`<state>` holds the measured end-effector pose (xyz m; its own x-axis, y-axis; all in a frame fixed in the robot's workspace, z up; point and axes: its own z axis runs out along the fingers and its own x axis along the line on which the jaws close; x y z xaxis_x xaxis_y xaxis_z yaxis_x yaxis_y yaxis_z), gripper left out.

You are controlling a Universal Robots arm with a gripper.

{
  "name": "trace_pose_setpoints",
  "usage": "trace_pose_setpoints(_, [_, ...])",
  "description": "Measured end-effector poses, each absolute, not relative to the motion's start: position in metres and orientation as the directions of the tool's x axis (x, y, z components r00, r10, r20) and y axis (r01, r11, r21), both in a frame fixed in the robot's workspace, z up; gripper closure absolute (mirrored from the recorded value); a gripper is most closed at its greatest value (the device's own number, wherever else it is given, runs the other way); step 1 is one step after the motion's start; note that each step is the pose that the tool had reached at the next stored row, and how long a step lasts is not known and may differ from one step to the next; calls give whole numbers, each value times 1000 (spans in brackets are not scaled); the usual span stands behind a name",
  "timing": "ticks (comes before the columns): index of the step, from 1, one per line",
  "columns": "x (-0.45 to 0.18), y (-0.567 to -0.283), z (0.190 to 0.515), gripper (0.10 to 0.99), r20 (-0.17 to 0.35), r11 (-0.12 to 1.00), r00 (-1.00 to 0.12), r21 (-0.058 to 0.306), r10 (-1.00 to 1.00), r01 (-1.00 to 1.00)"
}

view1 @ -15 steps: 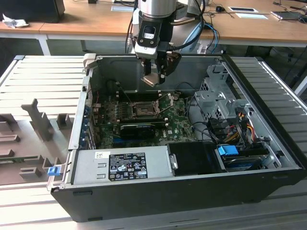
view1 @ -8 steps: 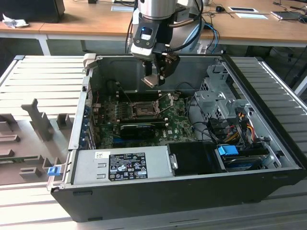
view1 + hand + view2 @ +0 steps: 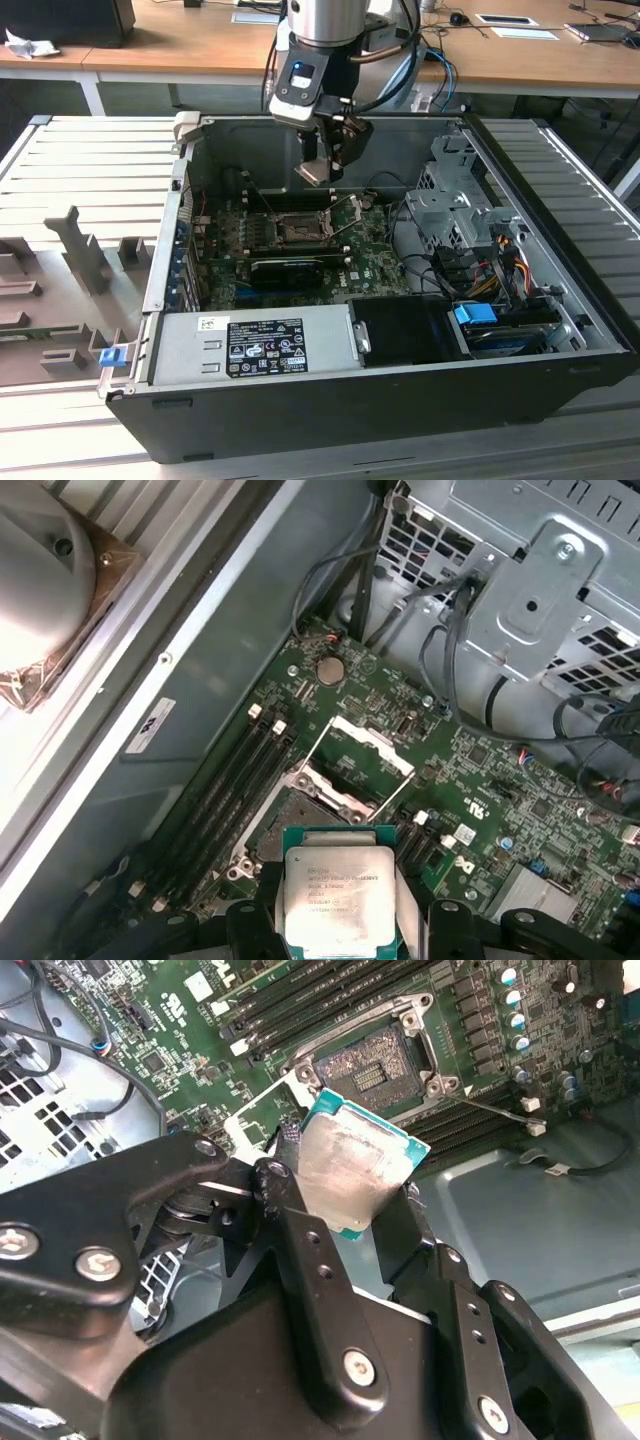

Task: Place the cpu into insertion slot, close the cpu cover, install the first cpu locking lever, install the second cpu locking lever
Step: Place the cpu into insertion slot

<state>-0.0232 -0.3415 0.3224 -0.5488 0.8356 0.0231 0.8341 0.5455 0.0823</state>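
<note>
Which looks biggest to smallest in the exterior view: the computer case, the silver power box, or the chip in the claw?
1. computer case
2. silver power box
3. cpu, gripped in the claw, clearly the smallest

cpu [image 3: 338, 895] in hand [image 3: 342, 925] (nr slot [image 3: 290, 815])

We see an open black computer case [image 3: 300, 420] lying on a grey ribbed table [image 3: 90, 160]. Inside it, a silver power supply [image 3: 180, 345] lies beside a metal drive cage [image 3: 445, 205] with tangled cables [image 3: 500, 265]. Wooden desks [image 3: 180, 45] stand behind. A coin battery [image 3: 330, 670] sits on the motherboard [image 3: 480, 780].
</note>
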Motion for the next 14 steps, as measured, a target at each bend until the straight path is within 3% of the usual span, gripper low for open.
trace_pose_setpoints(6, [-23, -342, 322, 553, 22, 510, -513, 82, 858, 856])
trace_pose_setpoints(14, [-23, -342, 319, 553, 22, 364, -366, 81, 930, 928])
